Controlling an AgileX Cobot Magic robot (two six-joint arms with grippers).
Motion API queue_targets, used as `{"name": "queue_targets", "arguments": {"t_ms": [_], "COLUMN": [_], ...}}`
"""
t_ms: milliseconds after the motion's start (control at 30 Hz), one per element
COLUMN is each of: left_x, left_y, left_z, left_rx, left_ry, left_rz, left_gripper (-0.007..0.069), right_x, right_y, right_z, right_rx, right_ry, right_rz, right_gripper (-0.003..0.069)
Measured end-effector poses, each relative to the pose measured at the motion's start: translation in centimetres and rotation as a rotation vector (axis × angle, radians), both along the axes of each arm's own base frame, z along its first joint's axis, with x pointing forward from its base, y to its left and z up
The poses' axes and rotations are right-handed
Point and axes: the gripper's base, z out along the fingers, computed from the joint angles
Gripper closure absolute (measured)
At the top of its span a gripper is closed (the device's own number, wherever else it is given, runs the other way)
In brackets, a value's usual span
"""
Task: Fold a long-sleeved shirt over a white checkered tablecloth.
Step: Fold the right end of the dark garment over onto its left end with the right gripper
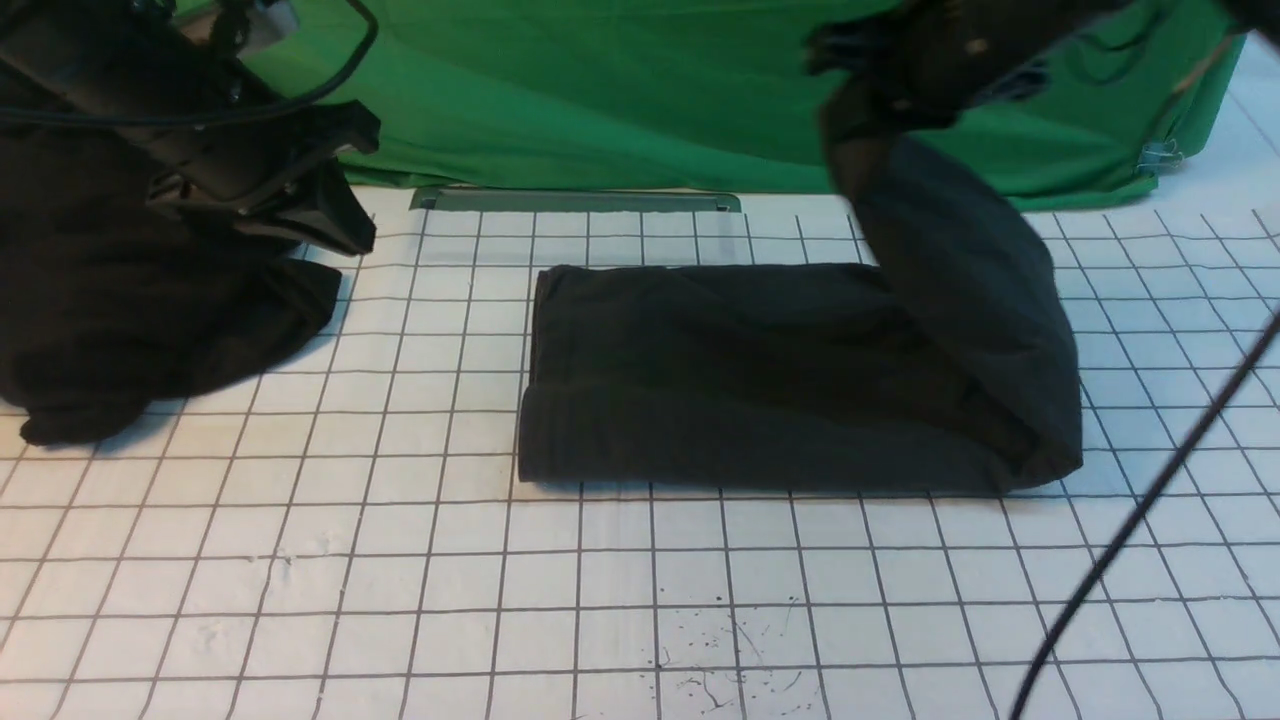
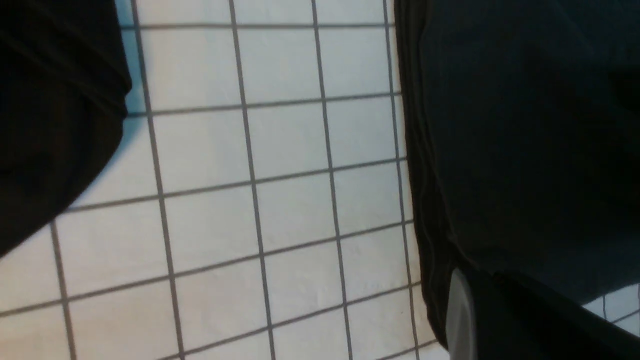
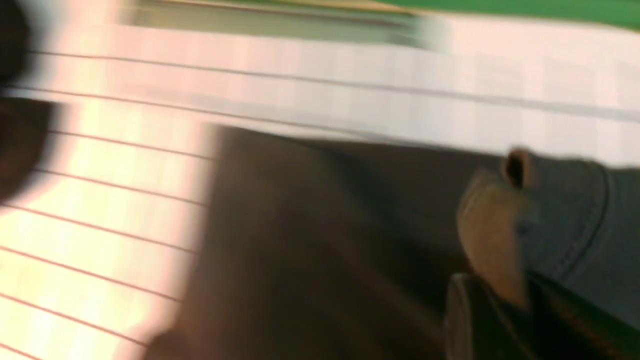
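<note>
**Shirt end held up over the checkered cloth**

The white checkered tablecloth (image 1: 640,580) covers the whole table, and a green backdrop (image 1: 600,90) hangs behind it. The long-sleeved shirt (image 1: 720,380) lies in the middle as a long folded band. Its right end rises off the table in a steep curve up to the right gripper (image 1: 855,120), whose jaws pinch the fabric. The right wrist view is blurred but shows a hem beside one finger. A black heap of cloth (image 1: 120,300) sits at the left edge, apart from the shirt, with bare squares between them. The left gripper (image 1: 345,195) hangs above that heap, and its jaws are nearly together. A thin black cable (image 1: 1150,510) crosses the right foreground. Small dark specks (image 1: 720,670) mark the near edge.
</note>
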Motion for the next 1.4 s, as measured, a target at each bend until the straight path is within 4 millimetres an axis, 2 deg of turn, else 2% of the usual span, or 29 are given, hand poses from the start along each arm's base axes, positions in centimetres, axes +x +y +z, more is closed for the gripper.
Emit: {"name": "queue_targets", "arguments": {"t_ms": [33,67,100,133,167,200,233,267,333,367,433,467,533,567,633,700,767,800,933,967,1000,1100,1133,1200,1400], "left_x": [0.0,0.1,0.0,0.0,0.0,-0.1,-0.1,-0.3,-0.6,-0.8,-1.1,-1.3,-1.7,-1.7,-2.0,-2.2,-2.2,-2.1,-1.8,-1.8,-1.7,-1.6,-1.6,-1.6,-1.6], "left_y": [0.0,-0.1,-0.1,-0.1,-0.1,-0.1,-0.1,-0.2,-0.3,-0.3,-0.4,-0.4,-0.5,-0.6,-0.9,-1.4,-2.3,-2.6,-4.0,-4.1,-4.5,-4.9,-4.9,-5.0,-5.0], "left_z": [0.0,0.1,0.0,0.0,0.0,0.0,0.0,0.0,-0.3,-0.5,-0.8,-1.1,-1.6,-1.6,-2.3,-2.9,-3.2,-3.2,-3.1,-3.1,-3.0,-3.0,-3.0,-3.0,-3.1], "left_rx": [-0.006,-0.009,-0.01,-0.01,-0.01,-0.011,-0.012,-0.017,-0.022,-0.024,-0.026,-0.027,-0.029,-0.029,-0.033,-0.037,-0.042,-0.043,-0.056,-0.056,-0.058,-0.06,-0.061,-0.058,-0.053], "left_ry": [-0.005,-0.006,-0.003,-0.003,0.004,0.011,0.016,0.03,0.064,0.086,0.121,0.141,0.172,0.175,0.201,0.219,0.211,0.198,0.157,0.152,0.138,0.125,0.125,0.123,0.121], "left_rz": [0.002,0.003,0.002,0.002,-0.002,-0.006,-0.008,-0.014,-0.029,-0.037,-0.05,-0.06,-0.069,-0.071,-0.078,-0.087,-0.094,-0.095,-0.101,-0.102,-0.104,-0.105,-0.105,-0.108,-0.109], "left_gripper": [0.0587,0.0586,0.0586,0.0586,0.0586,0.0586,0.0586,0.0585,0.0582,0.0579,0.0575,0.0571,0.0558,0.0555,0.0535,0.051,0.0482,0.0466,0.0404,0.0393,0.0365,0.0328,0.0328,0.0313,0.0306], "right_x": [-0.1,-0.3,-0.5,-0.5,-1.1,-1.1,-1.2,-1.4,-1.6,-1.7,-1.9,-1.9,-1.9,-1.9,-1.9,-2.2,-2.2,-2.2,-1.8,-1.6,-1.3,-0.8,-0.8,-0.5,0.0], "right_y": [2.7,4.4,7.8,7.8,10.7,11.6,11.9,13.0,13.8,14.0,13.8,13.3,11.2,11.2,8.0,5.1,2.8,2.6,3.1,3.7,4.9,6.9,7.1,8.3,8.7], "right_z": [-1.0,-1.7,-3.5,-3.5,-5.5,-6.8,-7.0,-8.7,-10.4,-10.9,-10.8,-10.4,-8.3,-8.3,-4.8,-2.6,-1.6,-1.7,-3.9,-4.6,-6.2,-8.8,-8.9,-11.0,-14.6], "right_rx": [0.033,0.053,0.089,0.089,0.099,0.099,0.1,0.089,0.07,0.059,0.047,0.033,-0.012,-0.012,-0.063,-0.122,-0.186,-0.205,-0.26,-0.264,-0.273,-0.27,-0.273,-0.295,-0.384], "right_ry": [-0.021,-0.035,-0.067,-0.067,-0.074,-0.072,-0.074,-0.056,-0.026,-0.007,0.016,0.029,0.061,0.061,0.081,0.111,0.135,0.147,0.18,0.176,0.168,0.136,0.132,0.113,0.14], "right_rz": [0.02,0.033,0.06,0.06,0.095,0.104,0.106,0.123,0.137,0.143,0.149,0.154,0.169,0.169,0.167,0.162,0.154,0.162,0.216,0.226,0.252,0.278,0.283,0.305,0.327], "right_gripper": [0.0568,0.0567,0.0561,0.0561,0.0545,0.0526,0.0517,0.048,0.0406,0.0347,0.0286,0.0258,0.0226,0.0226,0.0227,0.0228,0.0228,0.0228,0.0228,0.0226,0.0219,0.019,0.0187,0.0158,0.0151]}}
